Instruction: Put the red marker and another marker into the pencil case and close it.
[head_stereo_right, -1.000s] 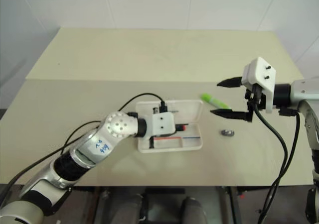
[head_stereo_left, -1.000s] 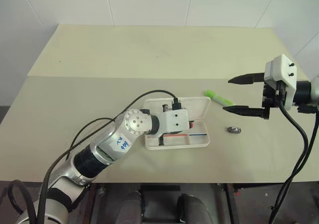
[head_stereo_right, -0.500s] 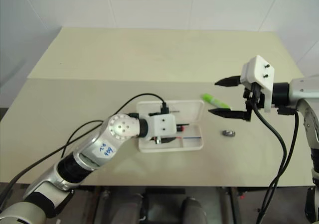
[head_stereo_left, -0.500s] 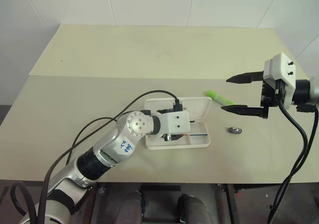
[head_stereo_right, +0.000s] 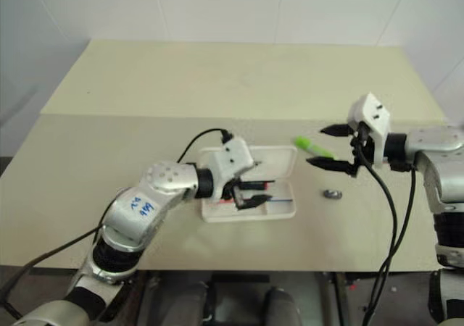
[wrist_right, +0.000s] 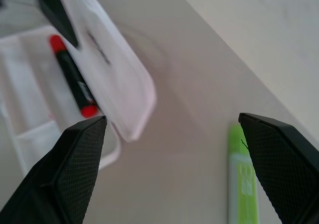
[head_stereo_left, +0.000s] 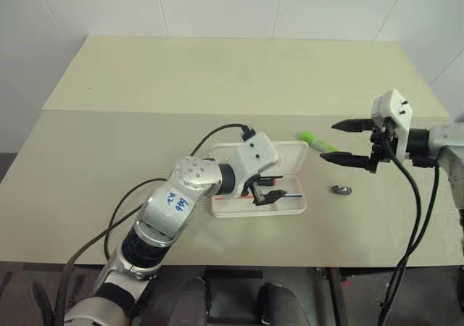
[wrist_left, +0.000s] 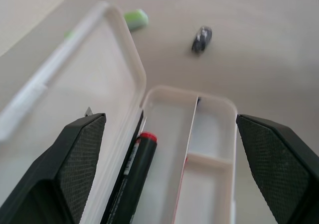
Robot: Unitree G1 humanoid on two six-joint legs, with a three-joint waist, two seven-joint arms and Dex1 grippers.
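Note:
The white pencil case (head_stereo_left: 291,157) lies open mid-table, its lid flat toward the far side. The red marker (wrist_left: 130,173) lies loose in the tray's long compartment beside the hinge, and its red ends show in the right wrist view (wrist_right: 73,77). My left gripper (head_stereo_left: 269,188) hovers just over the tray, open, holding nothing. The lime-green highlighter (head_stereo_left: 316,141) lies on the table right of the lid. My right gripper (head_stereo_left: 330,142) is open, one finger above the highlighter.
A small grey metallic lump (head_stereo_left: 341,190) sits on the table right of the case, in front of my right gripper. The tray has a divider and a smaller compartment (wrist_left: 209,149). Bare tabletop stretches behind and left of the case.
My left gripper opened, let go of the red marker in the case, rolled and lifted slightly. My right gripper came down and closer to the green highlighter.

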